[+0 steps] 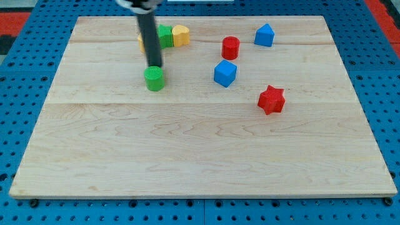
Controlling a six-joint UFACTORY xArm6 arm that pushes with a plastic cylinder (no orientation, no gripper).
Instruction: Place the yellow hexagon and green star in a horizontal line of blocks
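Wooden worktop (200,156) on a blue perforated base (25,37). Upper left of the frame: the rod descends to my tip (154,66), the end effector, a plain rod end with nothing to open, holding nothing, touching or just above the top edge of a green cylinder (154,79). Partly hidden behind the rod, a yellow block (142,42); whether this is the hexagon cannot be told. Beside it, a green block (165,35) touching a second yellow block (180,35), near the top edge. Centre right: red cylinder (230,47), blue cube (225,73), blue block (264,35), red star (271,99). The lower half lies open.
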